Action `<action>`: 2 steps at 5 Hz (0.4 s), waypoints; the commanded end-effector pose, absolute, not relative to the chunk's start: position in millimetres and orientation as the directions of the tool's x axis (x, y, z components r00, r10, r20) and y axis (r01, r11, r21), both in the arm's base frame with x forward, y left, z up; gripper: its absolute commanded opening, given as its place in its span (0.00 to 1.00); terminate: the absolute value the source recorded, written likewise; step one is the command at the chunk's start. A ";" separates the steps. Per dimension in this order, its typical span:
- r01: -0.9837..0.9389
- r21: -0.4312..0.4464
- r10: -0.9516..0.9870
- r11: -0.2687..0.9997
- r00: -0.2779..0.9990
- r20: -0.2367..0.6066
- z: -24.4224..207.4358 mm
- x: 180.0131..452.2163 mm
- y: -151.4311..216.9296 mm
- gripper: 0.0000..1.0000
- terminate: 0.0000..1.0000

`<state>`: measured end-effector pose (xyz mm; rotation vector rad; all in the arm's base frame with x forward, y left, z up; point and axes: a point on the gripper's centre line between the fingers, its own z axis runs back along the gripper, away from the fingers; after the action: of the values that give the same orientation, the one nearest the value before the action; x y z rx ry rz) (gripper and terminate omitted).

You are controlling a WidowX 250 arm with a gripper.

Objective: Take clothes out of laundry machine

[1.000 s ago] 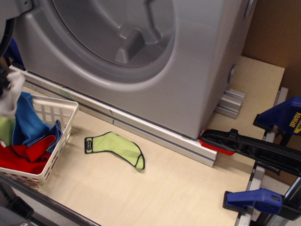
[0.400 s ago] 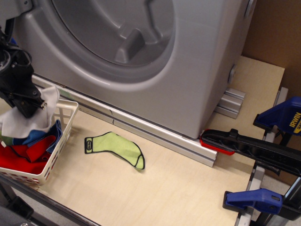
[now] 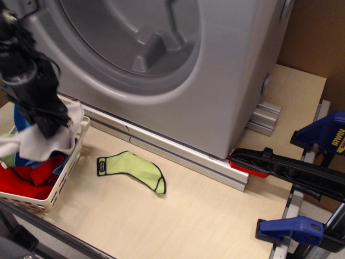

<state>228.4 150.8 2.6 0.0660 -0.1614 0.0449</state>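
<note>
While hanging over the basket, jaws pinch the cloth from above so it drapes onto the red and blue cloths. Already clear of the washer. Sock lies apart on the counter.

At the worktop's left edge, the hand gripped the white cloth over the basket holding red and blue cloths. A green sock lay mid-worktop, before the washer.

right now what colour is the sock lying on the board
Lime green with black trim: the sock shows clearly in the only view, observation.image.
</note>
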 end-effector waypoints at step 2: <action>-0.121 0.087 0.112 0.989 0.989 0.101 1.4 211.9 162.9 1.00 0.00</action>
<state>208.5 161.3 -13.5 0.0565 -0.0421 0.1106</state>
